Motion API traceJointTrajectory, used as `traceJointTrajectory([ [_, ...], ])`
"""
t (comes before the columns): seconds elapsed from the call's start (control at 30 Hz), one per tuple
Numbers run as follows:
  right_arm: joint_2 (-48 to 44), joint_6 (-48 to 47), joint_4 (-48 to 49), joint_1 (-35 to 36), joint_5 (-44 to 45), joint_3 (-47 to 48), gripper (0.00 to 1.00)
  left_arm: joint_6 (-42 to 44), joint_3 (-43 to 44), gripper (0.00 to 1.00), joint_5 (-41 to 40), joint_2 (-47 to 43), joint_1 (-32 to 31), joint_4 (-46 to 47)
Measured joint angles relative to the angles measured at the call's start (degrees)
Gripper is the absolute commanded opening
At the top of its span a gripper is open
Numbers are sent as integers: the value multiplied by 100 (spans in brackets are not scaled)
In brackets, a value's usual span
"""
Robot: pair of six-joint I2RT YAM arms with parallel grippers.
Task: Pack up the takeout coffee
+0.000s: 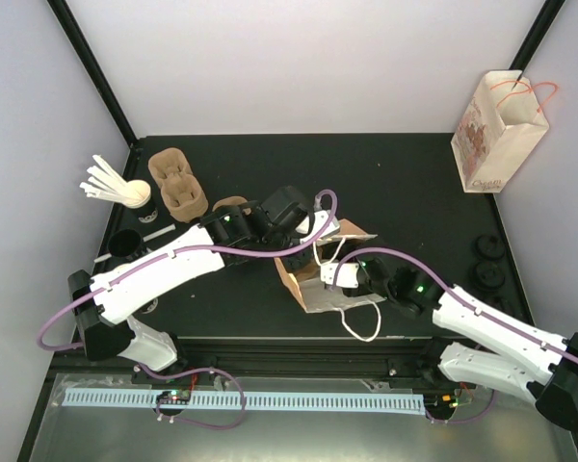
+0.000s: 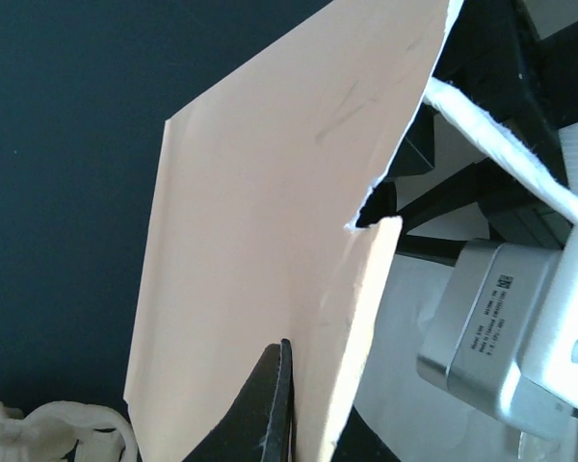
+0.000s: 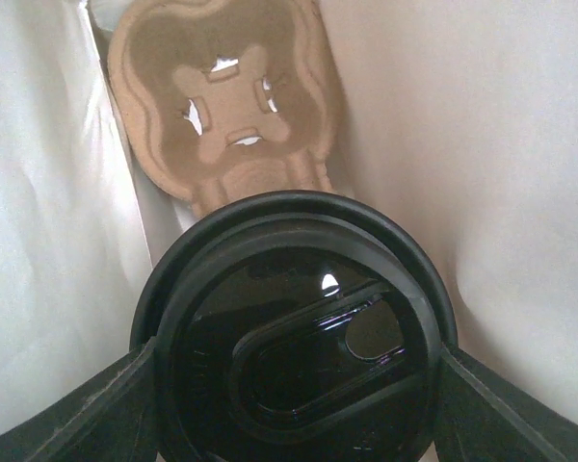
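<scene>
The takeout coffee, its black lid facing the wrist camera, sits inside the brown paper bag at the middle of the table. It is clamped at the lid's rim between the two fingers of the right gripper. The cup's body is hidden beneath the lid. Its long axis appears to run along the gripper's reach, base first into the bag.

Straight ahead and deeper in lies one pulp cup carrier, face-on to the cup and apart from it. The next move seems to depend on that line from cup to carrier. The right arm is the nearer arm and the one carrying.

The left gripper is pinched together on the edge of the bag's wall, apparently holding the mouth open.

The count is one lidded cup and two bags, the second a printed bag standing upright at the far right. There is one bunch of white stirrers at the far left and what looks like two more carriers beside it. Spare black lids sit at the right edge, too small to count.
</scene>
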Motion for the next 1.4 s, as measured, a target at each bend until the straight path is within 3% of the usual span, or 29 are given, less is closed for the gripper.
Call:
traceJointTrajectory([
  [0.47, 326, -50, 297, -658, -409, 90, 52, -98, 0, 2, 332, 0, 142, 90],
  [0.67, 448, -17, 343, -780, -654, 136, 52, -157, 0, 10, 417, 2, 229, 83],
  [0.73, 518, 13, 348, -804, -697, 146, 52, -177, 9, 16, 485, 2, 247, 103],
  [0.97, 684, 151, 354, -881, -728, 142, 52, -319, 354, 52, 894, 15, 247, 164],
  [1.03, 686, 170, 358, -881, -728, 142, 52, -369, 542, 68, 1060, 26, 269, 144],
  [1.17, 688, 173, 358, -881, -726, 142, 52, -459, 1128, 88, 1360, 24, 361, 114],
  [1.3, 741, 173, 396, -881, -723, 142, 52, -754, 1303, 95, 1541, -214, 645, 433],
  [1.4, 780, 173, 431, -881, -721, 142, 52, -1217, 1198, 90, 1718, -531, 1099, 846],
])
